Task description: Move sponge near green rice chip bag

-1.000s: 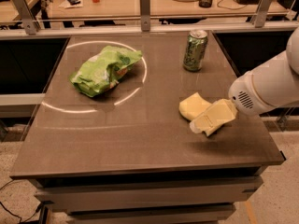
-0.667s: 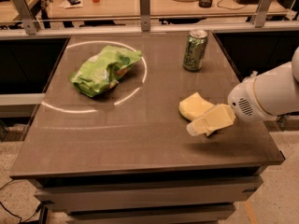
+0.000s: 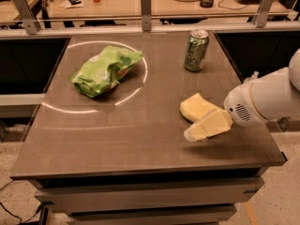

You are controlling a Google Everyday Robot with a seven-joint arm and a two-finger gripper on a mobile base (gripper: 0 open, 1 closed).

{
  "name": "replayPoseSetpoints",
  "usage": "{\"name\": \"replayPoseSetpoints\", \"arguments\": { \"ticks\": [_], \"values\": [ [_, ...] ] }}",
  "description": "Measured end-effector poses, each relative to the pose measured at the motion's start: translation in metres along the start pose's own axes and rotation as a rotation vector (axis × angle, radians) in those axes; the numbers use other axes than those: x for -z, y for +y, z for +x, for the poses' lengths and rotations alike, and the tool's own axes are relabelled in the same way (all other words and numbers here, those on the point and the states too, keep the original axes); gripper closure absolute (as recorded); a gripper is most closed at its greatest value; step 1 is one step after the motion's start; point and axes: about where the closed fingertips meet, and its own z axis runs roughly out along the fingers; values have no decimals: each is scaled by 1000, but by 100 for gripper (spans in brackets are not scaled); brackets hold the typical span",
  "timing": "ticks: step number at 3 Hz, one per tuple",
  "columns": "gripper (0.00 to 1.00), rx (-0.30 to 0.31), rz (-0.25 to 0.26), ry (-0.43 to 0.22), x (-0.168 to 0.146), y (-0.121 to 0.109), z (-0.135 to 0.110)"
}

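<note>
The sponge (image 3: 196, 107), a pale yellow foam block, lies flat on the right part of the dark table (image 3: 140, 139). My gripper (image 3: 194, 132) reaches in from the right on a white arm (image 3: 265, 97). It sits just in front of the sponge, low over the table, and overlaps the sponge's near edge. The green rice chip bag (image 3: 105, 69), light green and wrinkly, lies at the table's back left, well apart from the sponge.
A slim green drink can (image 3: 196, 50) stands upright at the back right, behind the sponge. A bright ring of light (image 3: 140, 86) curves around the bag. A rail with metal posts (image 3: 146, 3) runs behind the table. The table's right edge is close to the arm.
My gripper has swung slightly left and toward the table's front, ending lower beside the sponge. The sponge, bag and can have not moved.
</note>
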Motion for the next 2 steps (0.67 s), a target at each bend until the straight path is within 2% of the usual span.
{"name": "replayPoseSetpoints", "arguments": {
  "ticks": [1,2],
  "values": [
    [0,28,-2,-17,3,4,-1],
    [0,81,-11,-63,1,11,-8]
  ]
}}
